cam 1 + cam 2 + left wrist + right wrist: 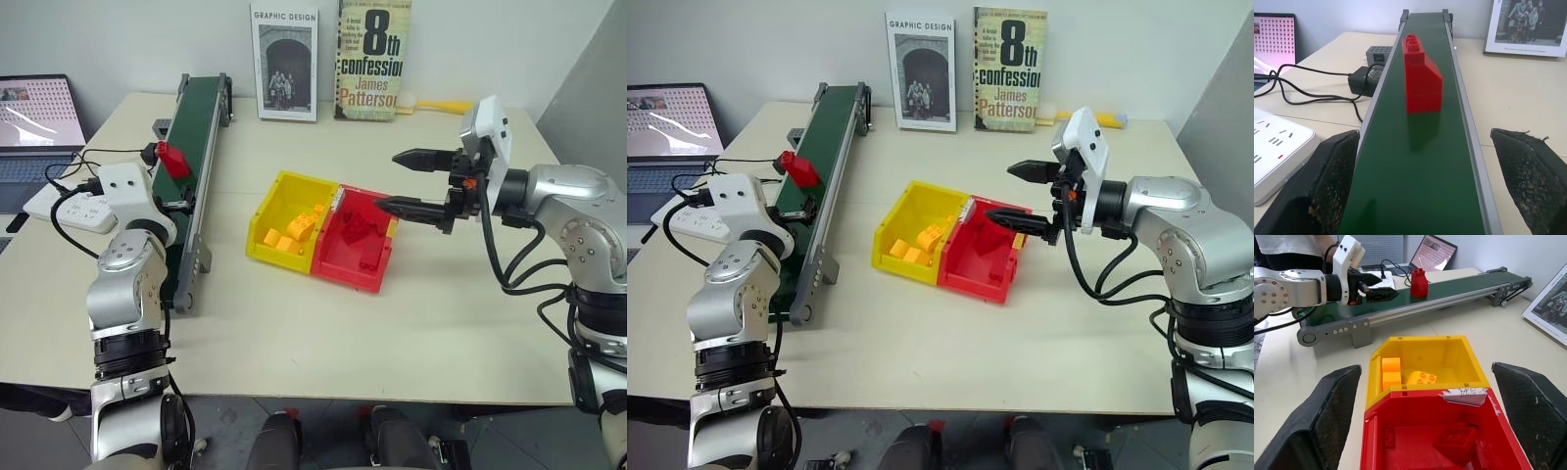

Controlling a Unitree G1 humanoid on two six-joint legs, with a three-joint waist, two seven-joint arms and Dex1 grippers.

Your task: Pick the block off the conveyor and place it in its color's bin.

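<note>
Block point(1421, 76): red brick, upright on conveyor point(191, 166), just ahead of L tool point(1382, 293), not touched.
L tool: level over belt's near end, fingers wide apart w/ belt between them, nothing held.
R tool point(411, 182): fingers apart, empty, pointing across counter point(411, 323) at the bins.
Bin point(355, 259): red tray right under/in front of R tool, red bricks inside; joined yellow tray point(284, 211) beyond it holds orange-yellow bricks point(1400, 374).

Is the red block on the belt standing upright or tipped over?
Upright: the red block stands on the conveyor with its studs on top, ahead of the open left gripper.
</note>
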